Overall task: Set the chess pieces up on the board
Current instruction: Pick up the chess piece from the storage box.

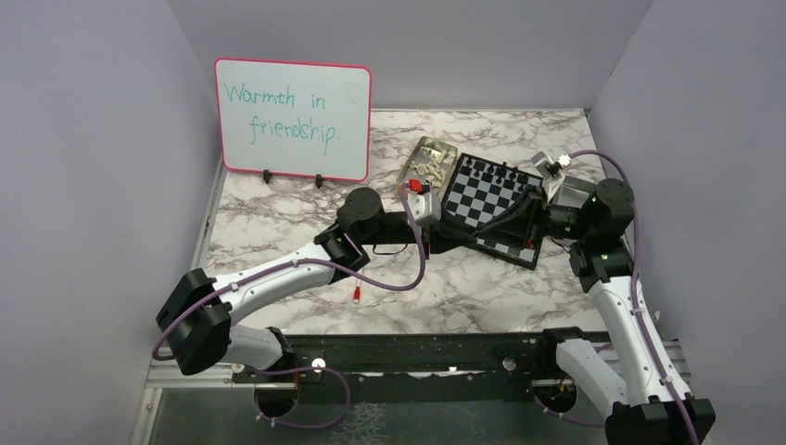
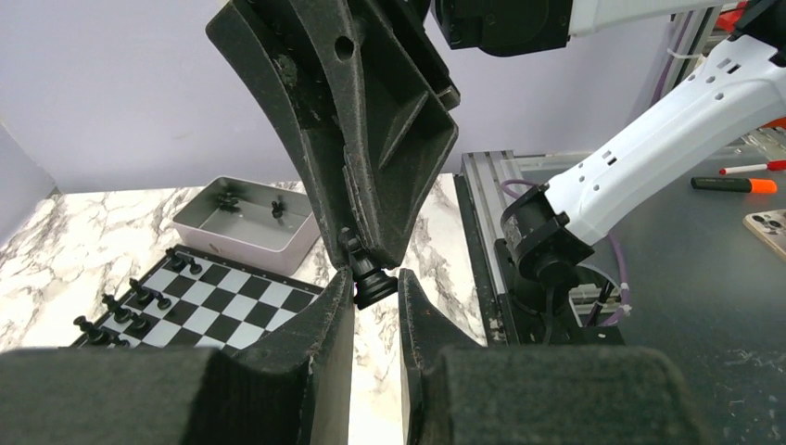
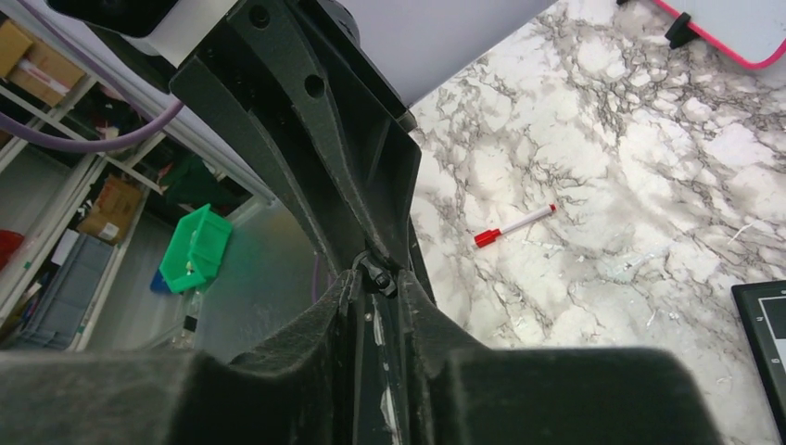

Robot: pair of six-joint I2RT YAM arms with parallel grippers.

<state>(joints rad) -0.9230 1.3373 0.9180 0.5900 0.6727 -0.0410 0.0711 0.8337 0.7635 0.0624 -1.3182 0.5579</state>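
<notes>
While clamped tight, left gripper (image 2: 376, 278) holds black piece (image 2: 371, 290).

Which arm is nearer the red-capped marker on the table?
Left. The red-capped marker lies right beside the left arm, on the near side of its forearm. The right arm is well off to the marker's right, on the other side of the table.

Marble table (image 1: 278, 218): board (image 1: 487, 199), whiteboard (image 1: 293, 119), pen (image 3: 514, 225), grey tray (image 2: 239, 237), another grey tray (image 1: 432, 142)

whiteboard (image 1: 293, 118) back left | tray (image 1: 443, 146) just left of board (image 1: 487, 199), perhaps touching | pen (image 1: 357, 295) nearer
</notes>
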